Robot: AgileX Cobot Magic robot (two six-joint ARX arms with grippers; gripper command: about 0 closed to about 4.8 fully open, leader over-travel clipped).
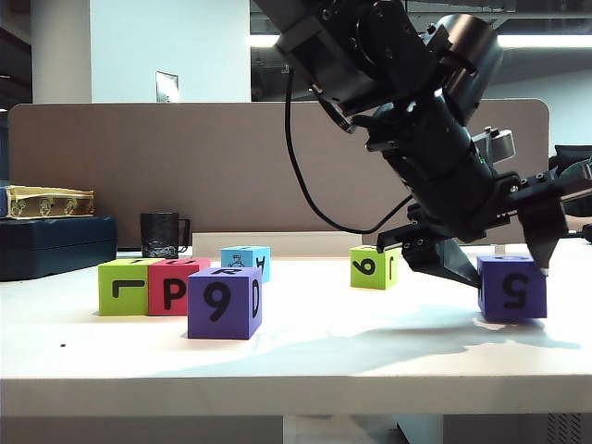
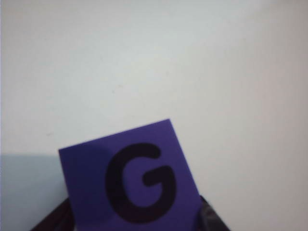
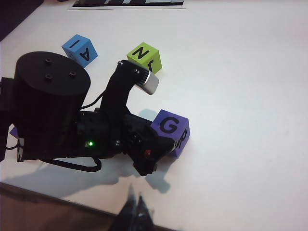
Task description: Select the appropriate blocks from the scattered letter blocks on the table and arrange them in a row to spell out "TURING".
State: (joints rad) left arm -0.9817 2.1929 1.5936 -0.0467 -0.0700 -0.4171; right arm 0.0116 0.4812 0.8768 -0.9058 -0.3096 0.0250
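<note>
ITEM: G block (image 1: 511, 288), purple cube, sat on desk (image 1: 370, 356) at far right of exterior view, well apart from the others. No long axis, so approach is judged free of any needed turn.

L pincer (image 1: 490, 252): reached across to right side, straddling G block; fingers (image 1: 541, 231) seen either side, apart, not yet judged clamped. In L wrist view block (image 2: 132, 178) lies directly ahead between the tips.

R pincer (image 3: 135, 211): held back above the scene, well off the block; tips appear together. L arm nearer by far.

Row (L, P, 9 blocks) (image 1: 176, 285) noted at left.
</note>
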